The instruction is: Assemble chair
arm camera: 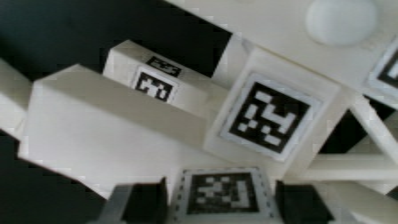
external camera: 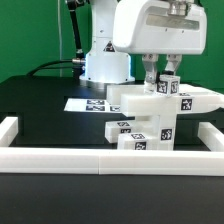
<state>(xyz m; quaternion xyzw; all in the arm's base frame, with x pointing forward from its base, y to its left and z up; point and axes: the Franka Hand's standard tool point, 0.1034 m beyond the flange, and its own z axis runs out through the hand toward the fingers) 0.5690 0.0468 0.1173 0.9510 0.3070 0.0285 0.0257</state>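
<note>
The white chair assembly (external camera: pixel 150 112) stands at mid-table, with a flat slab (external camera: pixel 190 100) across the top and chunky tagged blocks (external camera: pixel 140 135) below. My gripper (external camera: pixel 161 80) is right above it, shut on a small white tagged part (external camera: pixel 166 88) that sits on or against the slab. In the wrist view the gripper (arm camera: pixel 222 198) has its dark fingers (arm camera: pixel 146 200) on either side of this tagged part (arm camera: pixel 222 188). Beyond it lie a large tagged chair piece (arm camera: pixel 276 108) and a white block (arm camera: pixel 98 115) with a smaller tagged piece (arm camera: pixel 157 78).
The marker board (external camera: pixel 85 103) lies on the black table behind and to the exterior view's left of the chair. A low white border wall (external camera: pixel 100 158) runs along the front and both sides. The robot base (external camera: pixel 105 60) stands at the back.
</note>
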